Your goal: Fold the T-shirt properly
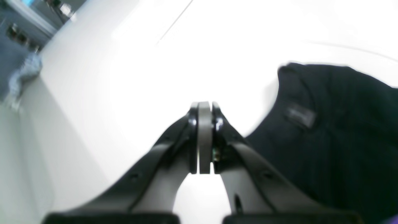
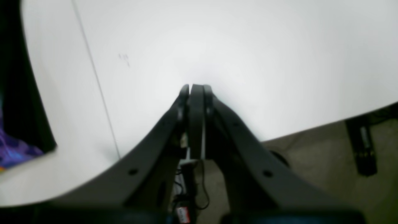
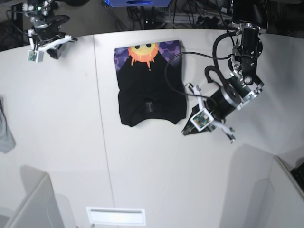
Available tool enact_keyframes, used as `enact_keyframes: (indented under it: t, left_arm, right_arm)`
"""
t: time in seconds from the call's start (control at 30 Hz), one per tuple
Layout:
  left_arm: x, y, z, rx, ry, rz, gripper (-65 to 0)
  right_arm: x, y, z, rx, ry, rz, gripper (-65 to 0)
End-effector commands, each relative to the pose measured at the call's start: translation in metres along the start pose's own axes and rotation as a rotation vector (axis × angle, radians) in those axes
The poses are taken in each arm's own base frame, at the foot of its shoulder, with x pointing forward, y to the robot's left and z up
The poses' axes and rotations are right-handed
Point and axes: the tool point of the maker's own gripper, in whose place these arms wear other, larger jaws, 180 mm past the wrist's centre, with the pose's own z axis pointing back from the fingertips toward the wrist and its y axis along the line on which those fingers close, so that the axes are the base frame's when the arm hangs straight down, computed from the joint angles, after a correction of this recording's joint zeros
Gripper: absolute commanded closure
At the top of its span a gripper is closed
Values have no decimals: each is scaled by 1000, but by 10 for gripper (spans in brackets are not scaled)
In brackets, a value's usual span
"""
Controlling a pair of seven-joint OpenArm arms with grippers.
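Closest to the lens, the left gripper (image 1: 204, 137) has its jaws pressed together on nothing, just beside the T-shirt (image 3: 148, 85), which lies partly folded on the white counter (image 3: 152, 166), sun print at its far end; the right gripper (image 2: 196, 119), likewise closed and empty, is parked well apart; judging from this, draw the left arm back from the shirt, jaws shut, leaving the cloth as it lies.

White table (image 3: 142, 166) with seam line, tangled cables (image 3: 190, 14) behind, grey-brown floor (image 2: 326, 161)
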Motion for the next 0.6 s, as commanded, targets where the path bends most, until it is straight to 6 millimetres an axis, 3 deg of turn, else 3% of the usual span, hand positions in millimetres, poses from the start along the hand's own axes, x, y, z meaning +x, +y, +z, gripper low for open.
enact_keyframes:
  t: [0.0,0.17,0.37,0.57]
  left_arm:
    - [11,7,9,18,-65,-4,0]
    - [-27,-27,44,-34,-47,73,0]
    - [-70,-65,97,-51,25,211,0]
    - [-106,-106,136,-106,164,307,0]
  right_arm:
    - [7,-1,6,6,-30,18,0]
    - [-8,-4,22,39,25,102,0]
    - [-44,-7,43,80,135,160,0]
    - [-79,-17,66,66,246,164,0]
